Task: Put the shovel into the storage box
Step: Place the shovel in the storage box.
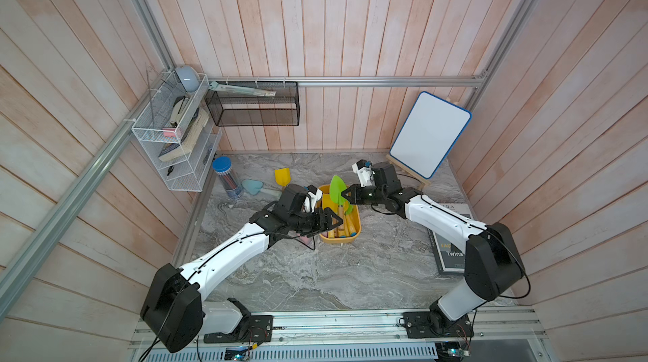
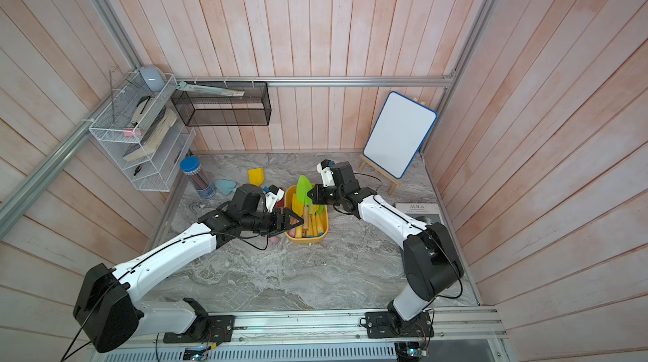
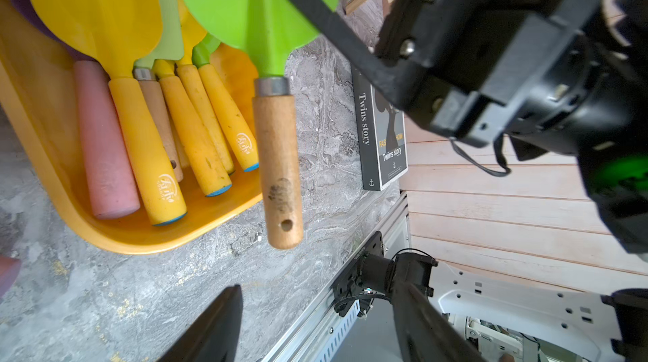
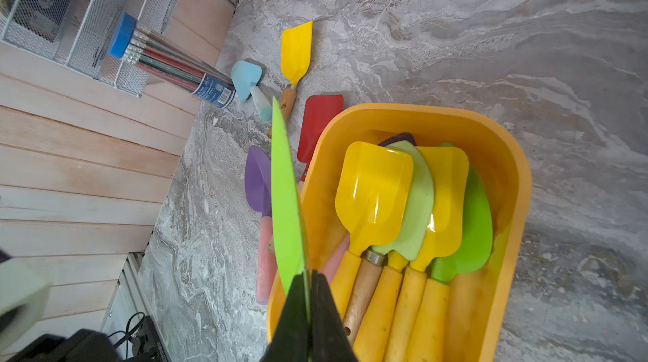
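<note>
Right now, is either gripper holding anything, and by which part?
The right gripper pinches the bright green shovel with a wooden handle by its blade's edge. The left gripper is open, holding nothing.

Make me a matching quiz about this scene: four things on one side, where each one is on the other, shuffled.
1 bright green shovel
2 red shovel
3 whiteboard
4 pencil tube

A on a wooden easel
B beside the white wire rack
C pinched in the right tool
D on the table beside the storage box

Pairs: 1-C, 2-D, 3-A, 4-B
</note>
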`<state>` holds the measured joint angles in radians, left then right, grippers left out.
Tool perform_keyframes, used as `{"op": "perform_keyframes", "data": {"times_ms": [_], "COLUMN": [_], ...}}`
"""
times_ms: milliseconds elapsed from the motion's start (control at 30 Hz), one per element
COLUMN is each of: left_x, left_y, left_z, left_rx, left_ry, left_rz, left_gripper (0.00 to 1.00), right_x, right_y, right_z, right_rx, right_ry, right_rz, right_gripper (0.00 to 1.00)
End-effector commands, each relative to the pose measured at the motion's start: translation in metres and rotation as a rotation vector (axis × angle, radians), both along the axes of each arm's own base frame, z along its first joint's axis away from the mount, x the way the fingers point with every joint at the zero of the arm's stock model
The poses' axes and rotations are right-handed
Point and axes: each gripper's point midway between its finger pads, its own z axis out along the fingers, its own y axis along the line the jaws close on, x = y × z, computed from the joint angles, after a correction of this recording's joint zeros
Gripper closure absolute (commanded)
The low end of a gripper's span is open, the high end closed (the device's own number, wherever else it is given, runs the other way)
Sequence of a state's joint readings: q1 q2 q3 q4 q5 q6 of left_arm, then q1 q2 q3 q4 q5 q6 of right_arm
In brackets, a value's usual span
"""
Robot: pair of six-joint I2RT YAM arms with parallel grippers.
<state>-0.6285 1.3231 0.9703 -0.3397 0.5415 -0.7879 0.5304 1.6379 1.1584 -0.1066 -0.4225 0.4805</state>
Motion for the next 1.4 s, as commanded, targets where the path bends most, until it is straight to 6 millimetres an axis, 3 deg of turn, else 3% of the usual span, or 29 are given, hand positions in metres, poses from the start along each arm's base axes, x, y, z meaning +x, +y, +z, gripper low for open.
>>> {"op": "perform_keyframes", "data": {"times_ms": [0, 600, 1367], "left_x": [0.003, 0.008, 0.008], "left_y": [0.004, 0.013, 0.015], "left_z": [0.007, 0.002, -0.003], "left_rx": [-0.007, 0.003, 0.009], "left_ry": [-0.053, -0.057, -0.046], "left_rz": [0.004, 0.017, 0.019], "left_gripper": [0.27, 0.27, 0.27], "right_x": [0.005, 0.038, 0.035], "right_y": [0.01, 0.015, 0.015], "right_z": [-0.006, -0.049, -0.099], "right_rx": [-0.006, -0.035, -0.045], "right_ry": [-0.039, 0.005, 0.09], "right_rz": [0.072, 0.07, 0.058], "right_gripper": [1.0, 1.0, 1.0]}}
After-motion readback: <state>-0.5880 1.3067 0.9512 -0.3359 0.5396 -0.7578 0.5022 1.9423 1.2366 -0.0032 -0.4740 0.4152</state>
